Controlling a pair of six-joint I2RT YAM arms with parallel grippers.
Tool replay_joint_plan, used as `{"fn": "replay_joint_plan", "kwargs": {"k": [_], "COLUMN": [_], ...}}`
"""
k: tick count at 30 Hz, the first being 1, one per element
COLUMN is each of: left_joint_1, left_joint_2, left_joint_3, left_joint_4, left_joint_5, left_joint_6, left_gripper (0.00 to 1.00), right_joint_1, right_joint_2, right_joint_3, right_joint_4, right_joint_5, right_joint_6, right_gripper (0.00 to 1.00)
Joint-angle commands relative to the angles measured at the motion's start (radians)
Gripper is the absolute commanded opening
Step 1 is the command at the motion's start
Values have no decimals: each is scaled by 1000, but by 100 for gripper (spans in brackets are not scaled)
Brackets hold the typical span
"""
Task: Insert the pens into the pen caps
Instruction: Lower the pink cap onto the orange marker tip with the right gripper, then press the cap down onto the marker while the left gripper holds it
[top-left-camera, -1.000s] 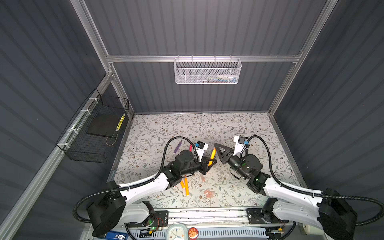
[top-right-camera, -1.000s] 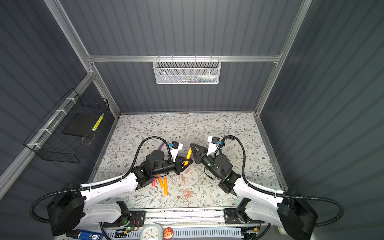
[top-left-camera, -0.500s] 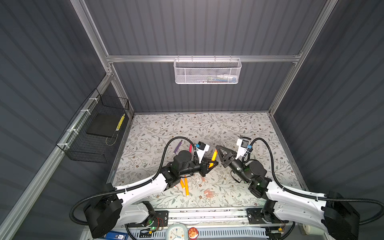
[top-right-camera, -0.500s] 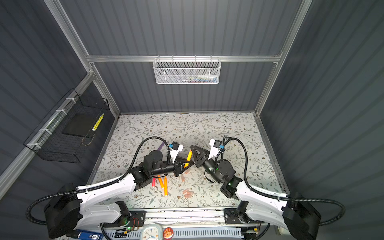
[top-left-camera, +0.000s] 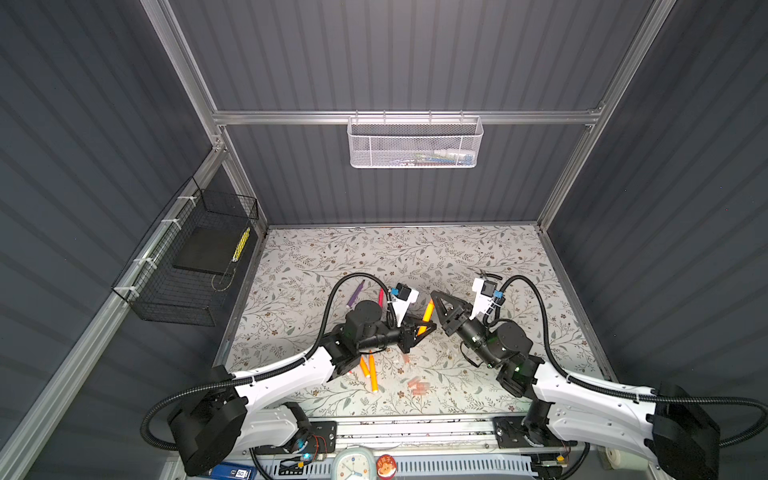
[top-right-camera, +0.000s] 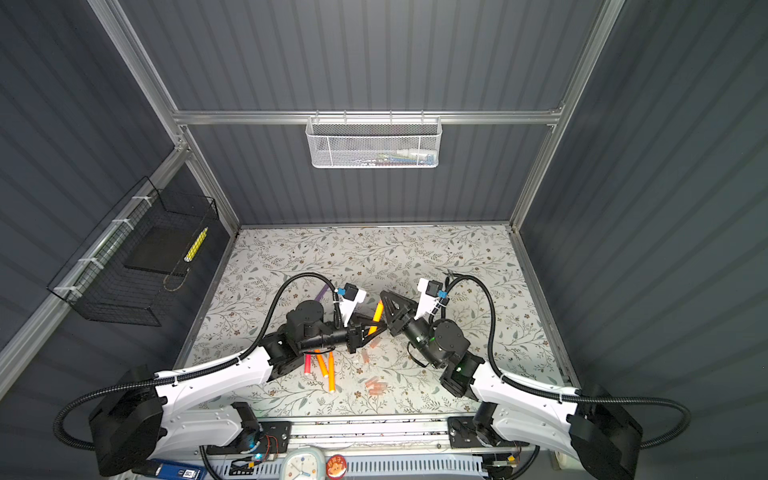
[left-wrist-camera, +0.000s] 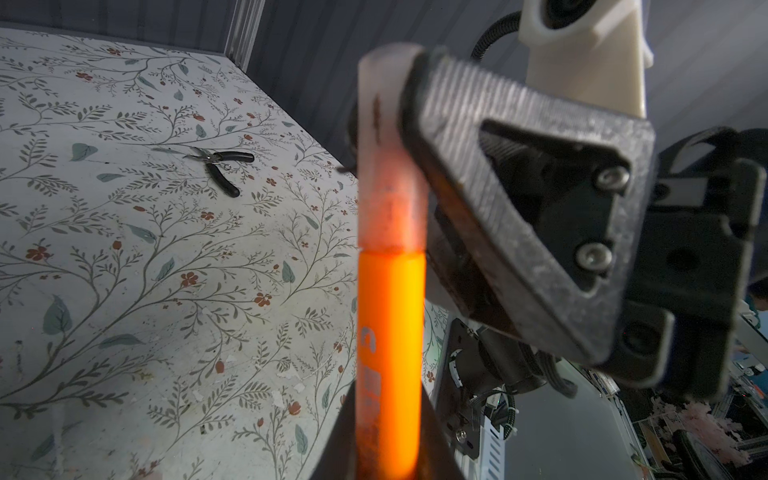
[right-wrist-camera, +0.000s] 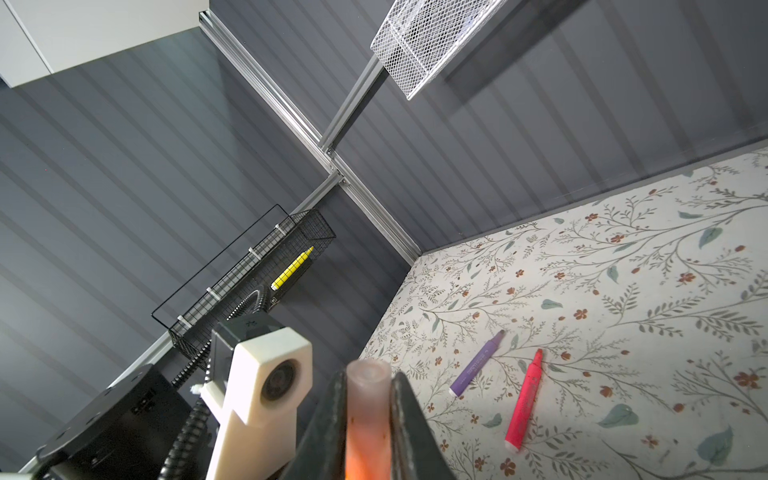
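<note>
My left gripper (top-left-camera: 420, 331) is shut on an orange pen (top-left-camera: 427, 316), held above the mat and pointing upward. A translucent pinkish pen cap (left-wrist-camera: 388, 166) sits over its tip, down to the orange barrel (left-wrist-camera: 390, 332). My right gripper (top-left-camera: 434, 296) meets it from the right, both fingers pressed against the cap (right-wrist-camera: 368, 399). On the mat lie a purple pen (right-wrist-camera: 478, 363), a red-pink pen (right-wrist-camera: 525, 399), two orange pens (top-left-camera: 370, 370) and another red-pink pen (top-right-camera: 307, 363) by the left arm. Loose caps (top-left-camera: 417, 384) lie near the front.
Black-handled pliers (left-wrist-camera: 220, 164) lie on the floral mat behind the right arm (top-left-camera: 484, 274). A white mesh basket (top-left-camera: 415, 143) hangs on the back wall. A black wire basket (top-left-camera: 195, 262) with a yellow marker hangs on the left wall.
The right arm's wrist and elbow have shifted a little to the right and toward the front. Both grippers stay together at the orange pen.
</note>
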Motion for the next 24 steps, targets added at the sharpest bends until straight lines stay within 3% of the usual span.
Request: {"fn": "replay_joint_plan", "kwargs": {"k": [1,6,16,24], "left_joint_1": [12,13,12,10], "left_joint_2": [2,7,24,19], "left_joint_3": [12,0,-12,-12], "left_joint_4": [117,138,144,123], "left_joint_5": [-1,12,5,25], "left_joint_6": [26,19,25,56], "left_gripper": [0,0,0,0], "right_joint_1": [46,45,44,-22], "right_joint_2": [-5,-42,-182,-265], "right_joint_3": [0,-10,-51,87], "right_joint_4": [-95,-113,-191,-388], "right_joint_5": [-110,-71,-3,-50], "right_joint_6": [-26,-28,-39,-76], "right_gripper": [26,34,69,71]}}
